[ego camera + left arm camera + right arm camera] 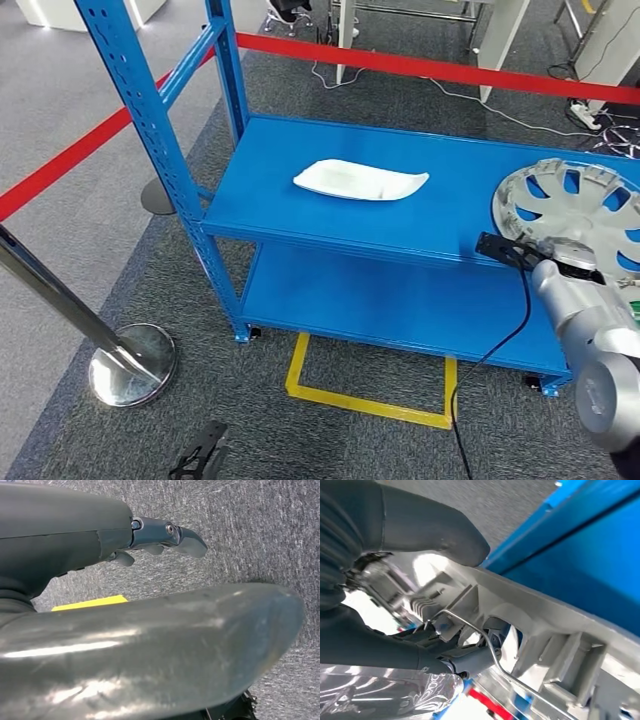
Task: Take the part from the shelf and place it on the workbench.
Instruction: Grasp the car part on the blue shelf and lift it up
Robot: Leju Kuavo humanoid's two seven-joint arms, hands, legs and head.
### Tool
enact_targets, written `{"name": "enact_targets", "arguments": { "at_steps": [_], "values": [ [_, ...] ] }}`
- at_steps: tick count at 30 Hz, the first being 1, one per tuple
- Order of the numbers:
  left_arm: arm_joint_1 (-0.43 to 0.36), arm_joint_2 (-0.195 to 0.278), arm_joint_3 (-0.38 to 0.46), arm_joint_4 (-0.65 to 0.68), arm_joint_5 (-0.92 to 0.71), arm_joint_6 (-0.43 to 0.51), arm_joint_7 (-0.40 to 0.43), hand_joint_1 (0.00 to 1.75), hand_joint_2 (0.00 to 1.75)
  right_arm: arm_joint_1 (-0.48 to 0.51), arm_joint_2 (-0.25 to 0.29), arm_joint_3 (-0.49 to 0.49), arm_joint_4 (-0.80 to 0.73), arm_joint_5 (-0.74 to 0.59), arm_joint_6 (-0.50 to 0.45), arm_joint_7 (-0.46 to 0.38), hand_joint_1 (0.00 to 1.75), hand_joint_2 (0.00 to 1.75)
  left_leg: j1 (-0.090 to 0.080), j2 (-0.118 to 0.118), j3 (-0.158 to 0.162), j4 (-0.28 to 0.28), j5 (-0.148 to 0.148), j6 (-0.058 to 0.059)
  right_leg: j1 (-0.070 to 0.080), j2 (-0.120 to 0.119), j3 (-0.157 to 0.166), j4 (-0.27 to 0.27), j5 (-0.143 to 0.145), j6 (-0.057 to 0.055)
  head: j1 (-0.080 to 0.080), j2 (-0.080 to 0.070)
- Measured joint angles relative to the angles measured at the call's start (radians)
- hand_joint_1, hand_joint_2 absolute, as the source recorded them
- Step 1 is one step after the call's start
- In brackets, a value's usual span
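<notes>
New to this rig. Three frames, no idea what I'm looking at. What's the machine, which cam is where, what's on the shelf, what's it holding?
It is a two-legged humanoid robot with two silver arms, each ending in a many-fingered hand.

The head view looks forward and down from high on its body. A blue metal shelf stands on grey carpet in front of a red barrier tape. On its upper level lie a flat white part and, at the right end, a silver wheel cover.

The other two views come from cameras at the wrists and are turned. The right wrist view shows the right hand gripping the rim of the wheel cover, thumb on one face and fingers on the ribbed other face. The left wrist view shows the left hand hanging over the carpet, holding nothing.
</notes>
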State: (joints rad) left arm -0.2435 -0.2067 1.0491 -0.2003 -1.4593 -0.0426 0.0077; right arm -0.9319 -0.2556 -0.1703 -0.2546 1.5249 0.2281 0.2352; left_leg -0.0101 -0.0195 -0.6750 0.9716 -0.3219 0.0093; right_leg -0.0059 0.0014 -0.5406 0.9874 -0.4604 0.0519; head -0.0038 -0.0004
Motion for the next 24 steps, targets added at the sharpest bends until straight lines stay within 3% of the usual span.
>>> {"name": "enact_targets", "arguments": {
  "at_steps": [8,22,24],
  "values": [
    [0.009,0.009,0.008,0.0,0.024,0.011,-0.017,0.0,0.0,-0.016,0.04,0.017,-0.001,0.023,-0.097,-0.111,1.75,1.75,0.0,0.0,-0.002,0.0,0.002,0.001,0.0,-0.001,0.0,0.0,0.001,0.001,0.0,0.0],
    [0.014,0.015,0.013,0.0,0.034,0.016,-0.023,0.0,0.0,-0.047,0.061,0.035,-0.006,0.024,-0.139,-0.163,1.75,1.75,0.0,0.0,-0.003,0.0,0.001,0.001,0.0,-0.001,-0.001,0.0,0.0,0.0,0.0,0.0],
    [0.016,0.016,0.015,0.0,0.036,0.02,-0.028,0.0,0.87,-0.054,0.064,0.039,-0.009,0.022,-0.156,-0.183,1.75,1.75,0.0,0.0,-0.003,0.0,0.001,0.001,0.0,-0.001,-0.001,0.0,0.0,0.0,0.0,0.0]
  ]
}}
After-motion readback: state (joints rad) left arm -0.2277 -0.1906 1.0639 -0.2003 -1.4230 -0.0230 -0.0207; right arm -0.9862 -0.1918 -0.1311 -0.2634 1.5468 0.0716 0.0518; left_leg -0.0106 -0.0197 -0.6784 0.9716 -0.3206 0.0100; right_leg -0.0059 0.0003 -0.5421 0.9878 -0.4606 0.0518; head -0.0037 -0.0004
